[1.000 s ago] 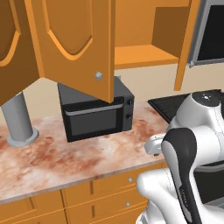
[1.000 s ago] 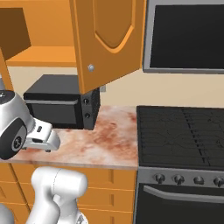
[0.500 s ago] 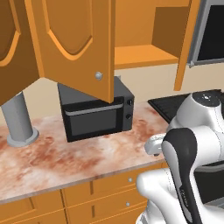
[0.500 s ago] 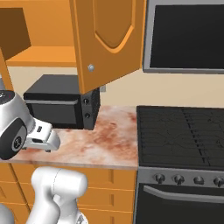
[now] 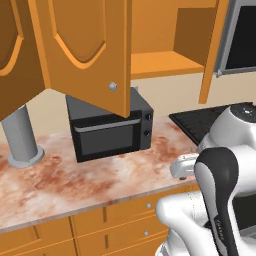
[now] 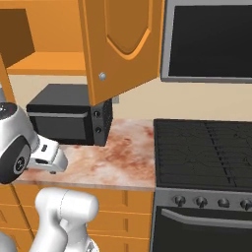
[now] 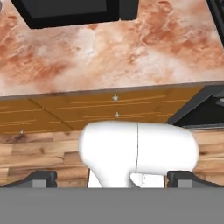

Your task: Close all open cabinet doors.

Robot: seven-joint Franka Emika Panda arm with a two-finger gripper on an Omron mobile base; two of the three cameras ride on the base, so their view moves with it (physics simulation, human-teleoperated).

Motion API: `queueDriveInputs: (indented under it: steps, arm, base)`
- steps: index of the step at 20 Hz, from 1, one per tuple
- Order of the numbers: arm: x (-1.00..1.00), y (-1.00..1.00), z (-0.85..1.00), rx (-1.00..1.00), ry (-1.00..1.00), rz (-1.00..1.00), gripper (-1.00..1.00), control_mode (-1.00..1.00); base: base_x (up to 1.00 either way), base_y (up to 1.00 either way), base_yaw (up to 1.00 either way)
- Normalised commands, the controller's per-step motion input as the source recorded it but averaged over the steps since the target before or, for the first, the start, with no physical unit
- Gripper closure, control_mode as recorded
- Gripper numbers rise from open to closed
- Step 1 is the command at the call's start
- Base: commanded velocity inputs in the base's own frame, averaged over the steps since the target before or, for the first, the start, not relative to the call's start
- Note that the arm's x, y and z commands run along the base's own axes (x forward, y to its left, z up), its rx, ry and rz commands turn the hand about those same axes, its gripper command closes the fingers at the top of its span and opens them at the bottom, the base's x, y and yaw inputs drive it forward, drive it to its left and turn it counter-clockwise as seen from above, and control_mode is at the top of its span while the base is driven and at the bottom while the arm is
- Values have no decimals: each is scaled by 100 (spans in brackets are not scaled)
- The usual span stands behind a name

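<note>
Several cabinet doors stand open above the counter. The middle door (image 5: 85,50) swings out toward me over the microwave, its round silver knob (image 5: 112,86) at the lower corner. Another door (image 5: 15,60) hangs angled at the far left. A third door (image 5: 212,50) stands edge-on beside the bare shelf (image 5: 155,65). My gripper (image 7: 112,177) is open, its dark fingertips (image 7: 41,177) far apart with nothing between them. It points down at the counter's front edge, well below the doors.
A black microwave (image 5: 110,130) sits on the marbled counter (image 5: 60,180) under the middle door. A grey cylinder (image 5: 20,140) stands at the left. A black stove (image 6: 202,147) and a dark hood panel (image 6: 206,39) lie to the right. Drawer fronts (image 7: 113,109) run below the counter.
</note>
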Motion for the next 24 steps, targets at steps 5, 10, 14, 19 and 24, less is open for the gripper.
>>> queueDriveInputs:
  steps: [5, 10, 14, 19, 24]
  arm:
    - [-1, -65, 96, 30, -44, 3, -100, -100]
    - [0, -60, 100, 26, -33, 2, -100, -100]
    - [-2, -36, 100, 21, -33, 0, -100, -100]
    - [-2, -29, 100, 14, -31, 1, -100, -100]
    - [8, -68, 72, 10, -22, 0, -100, -100]
  base:
    - [0, 0, 0]
    - [0, 0, 0]
    - [0, 0, 0]
    - [0, 0, 0]
    - [0, 0, 0]
